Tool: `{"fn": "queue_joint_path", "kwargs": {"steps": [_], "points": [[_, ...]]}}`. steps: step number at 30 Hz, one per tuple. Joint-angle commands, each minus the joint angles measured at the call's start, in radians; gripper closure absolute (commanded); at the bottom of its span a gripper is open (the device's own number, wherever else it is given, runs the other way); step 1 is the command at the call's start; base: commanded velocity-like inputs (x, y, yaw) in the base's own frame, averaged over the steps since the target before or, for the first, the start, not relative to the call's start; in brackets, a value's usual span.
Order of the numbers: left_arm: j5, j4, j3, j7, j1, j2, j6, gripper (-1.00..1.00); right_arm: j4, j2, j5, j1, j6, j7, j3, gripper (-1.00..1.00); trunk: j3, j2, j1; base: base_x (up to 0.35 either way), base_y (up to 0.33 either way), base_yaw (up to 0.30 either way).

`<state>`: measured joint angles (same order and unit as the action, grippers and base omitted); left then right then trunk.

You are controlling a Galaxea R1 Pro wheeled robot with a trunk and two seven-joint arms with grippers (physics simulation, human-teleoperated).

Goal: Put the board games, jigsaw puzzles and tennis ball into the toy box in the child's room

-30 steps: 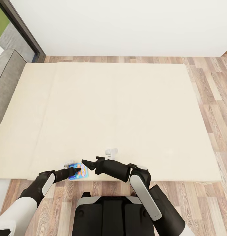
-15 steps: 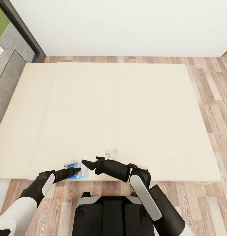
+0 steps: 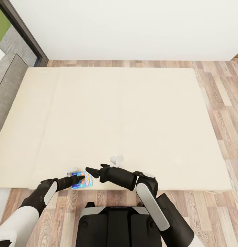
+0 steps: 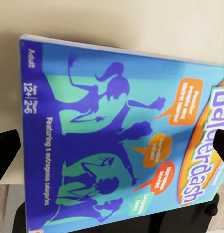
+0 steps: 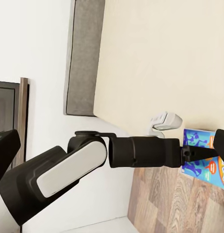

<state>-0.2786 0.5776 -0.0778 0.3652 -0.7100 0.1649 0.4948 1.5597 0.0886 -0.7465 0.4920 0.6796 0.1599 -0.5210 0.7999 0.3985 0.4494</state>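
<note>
A: From the head camera, what is the left claw (image 3: pixel 81 178) doing?

B: It reaches over the near edge of the wide low bed with the plain cream mattress (image 3: pixel 125 116), with the flat blue printed game box (image 3: pixel 82 180) right at its tips. The box lies on the mattress edge, partly overhanging the wood-plank floor (image 3: pixel 218 103), which I judge makes it easy to take from the side.

A: And the right claw (image 3: pixel 88 171)?

B: It points across toward the left one, just beside the box. I cannot tell whether it is released or clenched. The small white object (image 3: pixel 116 159) just behind its forearm is the camera mounted on its wrist.

A: The left wrist camera?

B: The box (image 4: pixel 121 131) spans the view, "Balderdash" legible, with one dark finger (image 4: pixel 6 153) on each side of it. The claw looks spread around the box; whether the pads press it I cannot tell.

A: The right wrist camera?

B: It looks along the left arm (image 5: pixel 92 158) to the box (image 5: pixel 204 158) at that claw's (image 5: pixel 189 155) tips, the grey padded bed edge (image 5: pixel 85 53) beyond. The fingers there seem to meet the box's edge, suiting a grasp.
</note>
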Motion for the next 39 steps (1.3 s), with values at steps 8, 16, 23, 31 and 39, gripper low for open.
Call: {"fn": "queue_joint_path", "kwargs": {"steps": [8, 16, 23, 31, 39], "points": [[-0.005, 0.001, -0.003, 0.003, 0.0, 0.0, 0.008, -1.0, 0.0, 0.0, 0.002, 0.0, 0.005, 0.003, 0.001, -1.0, 0.001, 0.001, 0.001, 0.0, 0.0, -0.002], [-0.005, 0.001, -0.003, 0.003, 0.0, -0.001, 0.008, -1.0, 0.0, 0.0, 0.002, 0.0, 0.005, 0.003, 0.001, -1.0, 0.001, 0.001, 0.001, 0.0, -0.064, 0.0], [-0.005, 0.001, -0.003, 0.003, 0.0, -0.001, 0.008, -1.0, 0.0, 0.0, 0.002, 0.0, 0.004, 0.003, 0.001, -1.0, 0.001, 0.001, 0.001, 0.0, -0.042, 0.0], [-0.005, 0.001, -0.003, 0.003, 0.0, -0.001, 0.008, -1.0, 0.0, 0.0, 0.003, 0.0, 0.004, 0.003, 0.001, -1.0, 0.001, 0.001, 0.001, 0.0, -0.016, 0.0], [-0.005, 0.001, -0.003, 0.003, 0.0, -0.001, 0.008, -1.0, 0.0, 0.0, 0.004, 0.0, 0.004, 0.003, 0.001, -1.0, 0.001, 0.001, 0.001, 0.0, -0.078, 0.0]]}}
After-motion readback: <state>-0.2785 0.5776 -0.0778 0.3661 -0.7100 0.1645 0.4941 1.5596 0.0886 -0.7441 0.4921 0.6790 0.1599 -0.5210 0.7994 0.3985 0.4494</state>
